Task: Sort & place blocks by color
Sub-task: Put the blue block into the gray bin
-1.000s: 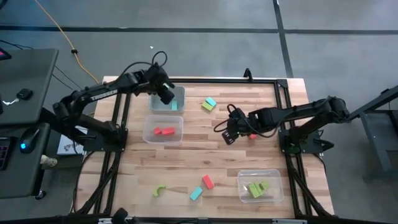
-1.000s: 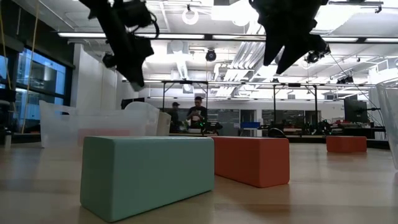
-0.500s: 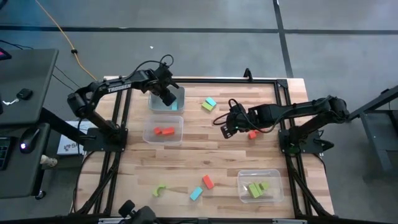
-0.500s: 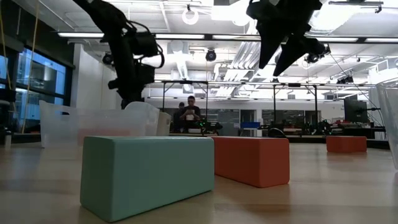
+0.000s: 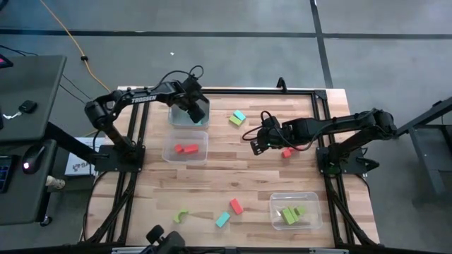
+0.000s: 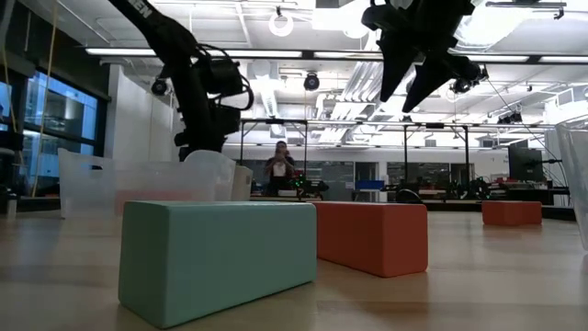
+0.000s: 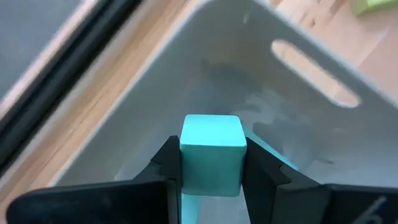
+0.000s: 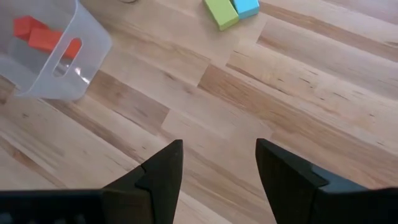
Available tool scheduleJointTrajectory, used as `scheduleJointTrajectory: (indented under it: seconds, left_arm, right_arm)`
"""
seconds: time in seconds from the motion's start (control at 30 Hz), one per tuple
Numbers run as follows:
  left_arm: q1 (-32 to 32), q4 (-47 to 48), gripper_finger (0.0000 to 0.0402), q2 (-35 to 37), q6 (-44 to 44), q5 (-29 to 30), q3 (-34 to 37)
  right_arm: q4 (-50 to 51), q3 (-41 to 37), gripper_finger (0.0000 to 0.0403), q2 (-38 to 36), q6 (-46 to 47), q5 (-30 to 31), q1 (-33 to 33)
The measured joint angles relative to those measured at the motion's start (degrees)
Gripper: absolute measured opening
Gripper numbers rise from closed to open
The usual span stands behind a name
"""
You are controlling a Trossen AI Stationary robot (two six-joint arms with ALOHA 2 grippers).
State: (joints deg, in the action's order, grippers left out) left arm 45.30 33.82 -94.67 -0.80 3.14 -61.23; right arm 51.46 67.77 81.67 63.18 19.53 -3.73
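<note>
High view showed the left gripper reaching over the clear bin at the table's far left, its fingers clamped on a smooth cyan cube just above the bin's translucent floor. The right gripper hung over bare plank wood near the middle, jaws apart and empty, a red block just beside its arm. A green block and cyan block lay touching beyond it. Two red blocks sat in the second bin.
</note>
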Motion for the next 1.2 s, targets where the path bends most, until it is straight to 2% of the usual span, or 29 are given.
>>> scheduleJointTrajectory:
  seconds: [0.43, 0.83, 1.2]
  left_arm:
    - [-0.1, -0.9, 0.0078, -4.0, -1.4, -1.2, 0.0]
    - [-0.1, -1.2, 0.0128, -4.0, -1.4, -1.2, 0.0]
    - [-0.1, -1.1, 0.0158, -4.0, -1.4, -1.2, 0.0]
  right_arm:
    - [-0.5, 0.0, 0.0193, 0.0, 0.0, -0.5, 0.0]
    - [-0.7, 0.0, 0.0193, 0.0, 0.0, -0.7, 0.0]
    - [-0.9, 0.0, 0.0193, 0.0, 1.5, -8.0, -0.2]
